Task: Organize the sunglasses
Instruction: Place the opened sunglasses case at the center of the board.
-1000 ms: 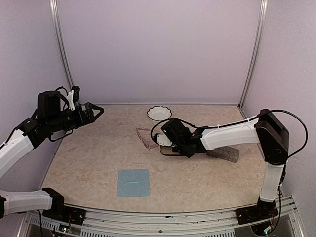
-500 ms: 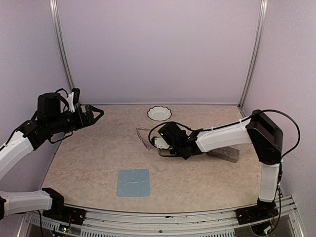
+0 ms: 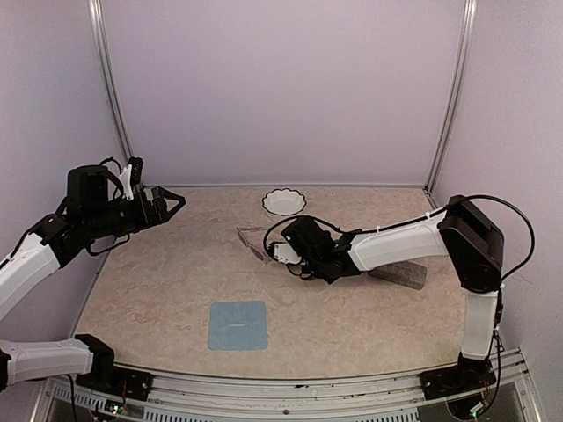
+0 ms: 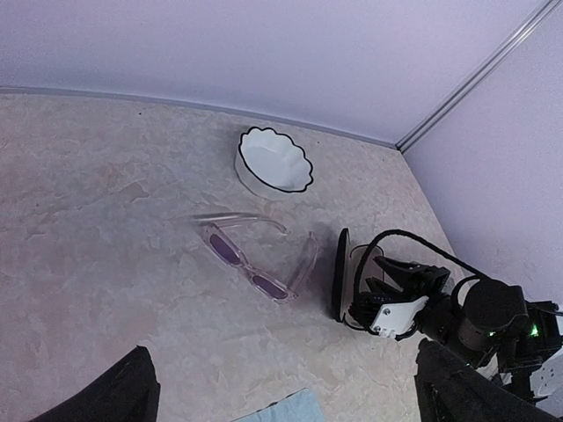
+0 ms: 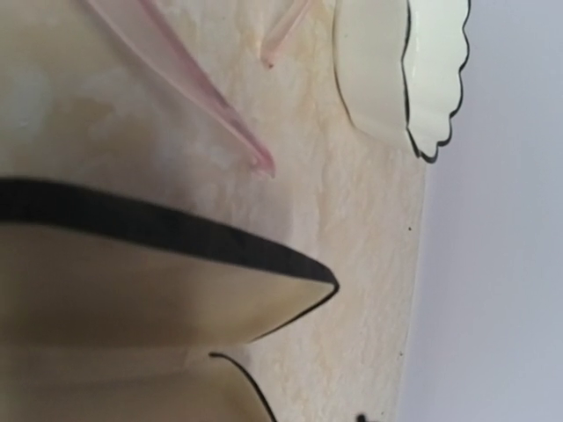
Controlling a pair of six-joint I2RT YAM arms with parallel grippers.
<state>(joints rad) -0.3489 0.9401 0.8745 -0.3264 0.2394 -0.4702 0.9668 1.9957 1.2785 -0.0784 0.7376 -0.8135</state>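
Note:
The pale pink translucent sunglasses [image 3: 254, 241] [image 4: 251, 264] lie unfolded on the table, lenses down and arms pointing back. Just to their right a black glasses case [image 4: 339, 274] stands open, and its cream lining [image 5: 132, 281] shows at the lower left of my right wrist view. My right gripper [image 3: 295, 255] [image 4: 387, 283] reaches into that case, its fingers slightly apart; I cannot see anything between them. One pink arm [image 5: 193, 79] runs past the case rim. My left gripper [image 3: 169, 203] [image 4: 281, 387] hovers high at the left, wide open and empty.
A white scalloped bowl [image 3: 284, 201] [image 4: 273, 163] [image 5: 396, 61] sits at the back centre. A light blue cloth [image 3: 237, 324] lies near the front. A grey speckled case [image 3: 400, 274] rests partly under my right forearm.
My right gripper has slid a little left over the open case. The pink sunglasses have shifted slightly left and back. The left arm has not moved.

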